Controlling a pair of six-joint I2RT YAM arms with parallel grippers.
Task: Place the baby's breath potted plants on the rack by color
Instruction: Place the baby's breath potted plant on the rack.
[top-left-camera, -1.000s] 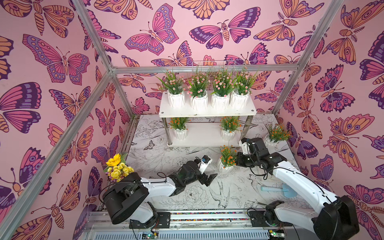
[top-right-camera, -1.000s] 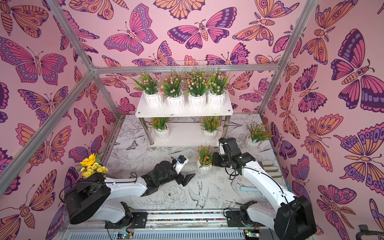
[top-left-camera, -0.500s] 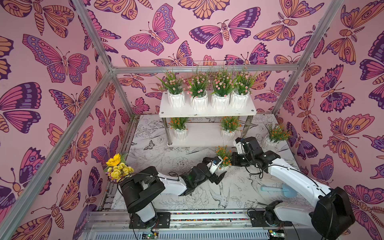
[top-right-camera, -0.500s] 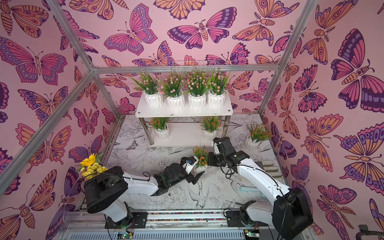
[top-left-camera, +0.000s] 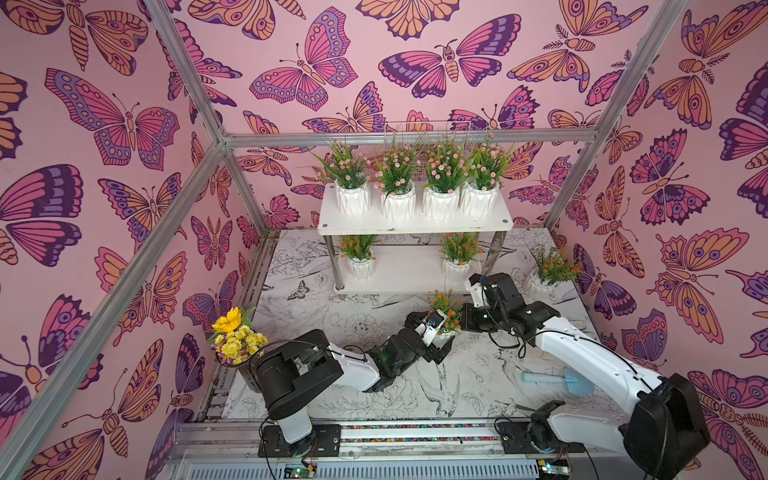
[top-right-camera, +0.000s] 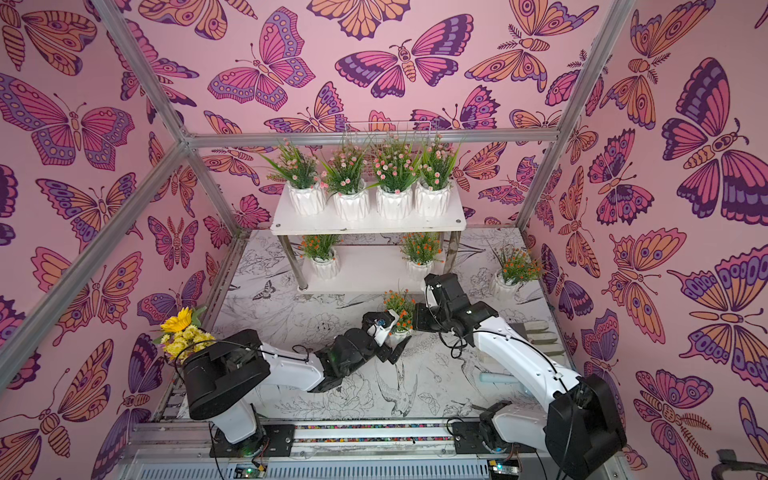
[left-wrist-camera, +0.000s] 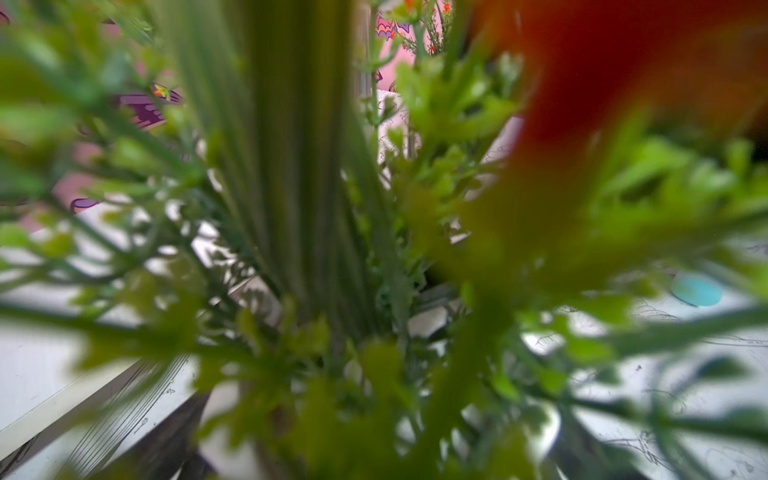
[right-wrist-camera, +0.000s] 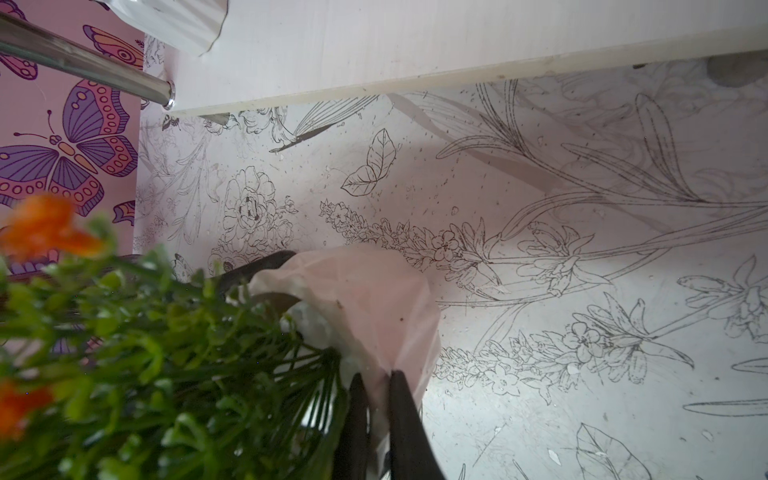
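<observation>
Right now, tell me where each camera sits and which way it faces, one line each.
Top views: high at the front, looking down and back at the rack; left arm and right arm show whole.
Left wrist: on the left arm, buried in blurred foliage of the orange-flowered pot; no gripper part is clear.
Right wrist: on the right arm, facing across the table toward the rack; the right gripper pinches that pot's rim.
Shared: every view shows that pot, between the two arms.

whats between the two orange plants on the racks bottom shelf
Nothing: the lower board between the left orange plant and the right orange plant is bare, in both top views.
</observation>
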